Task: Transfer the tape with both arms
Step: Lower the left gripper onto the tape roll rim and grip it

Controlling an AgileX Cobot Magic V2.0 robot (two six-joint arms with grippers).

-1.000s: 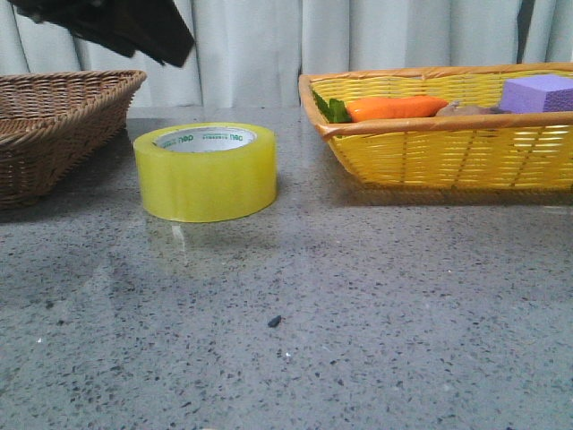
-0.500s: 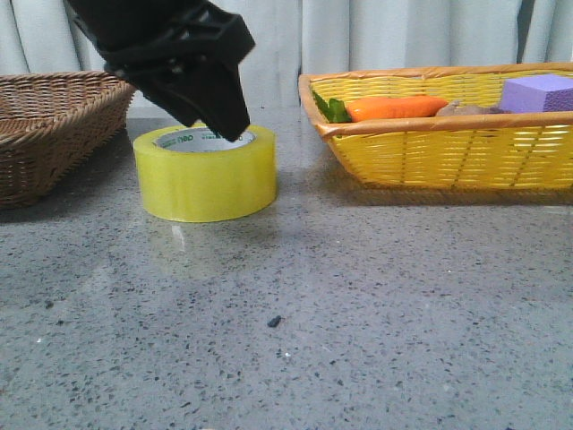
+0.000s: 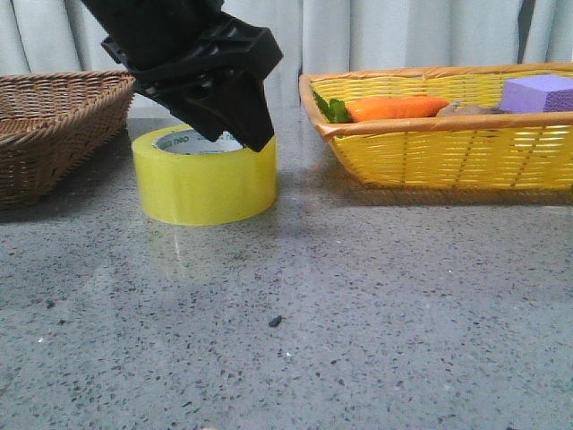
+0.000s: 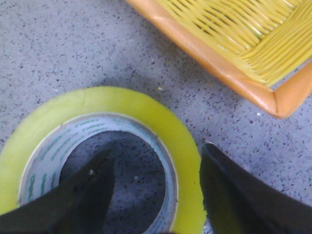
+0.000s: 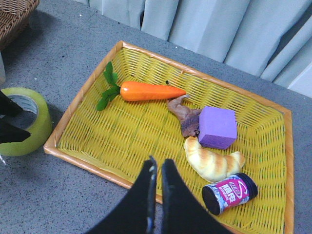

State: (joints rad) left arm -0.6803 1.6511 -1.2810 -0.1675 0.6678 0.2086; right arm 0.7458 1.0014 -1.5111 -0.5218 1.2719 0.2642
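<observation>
The tape [image 3: 206,184], a yellow roll with a white core and green print, lies flat on the grey table, left of centre. My left gripper [image 3: 231,134] is low over it and open. In the left wrist view the gripper [image 4: 158,148] straddles the roll's wall [image 4: 146,112], with one finger [image 4: 92,185] inside the core and the other [image 4: 234,190] outside. I cannot tell whether the fingers touch it. My right gripper [image 5: 157,163] is shut and empty above the yellow basket's near rim. The tape also shows in the right wrist view [image 5: 27,129].
A yellow basket [image 3: 448,152] stands right of the tape, holding a carrot [image 5: 146,91], a purple block [image 5: 218,127], a croissant [image 5: 212,163] and a small jar [image 5: 229,192]. A brown wicker basket [image 3: 45,134] stands at the far left.
My left gripper has come down from the upper left onto the tape and now straddles its wall. The tape has barely shifted.
</observation>
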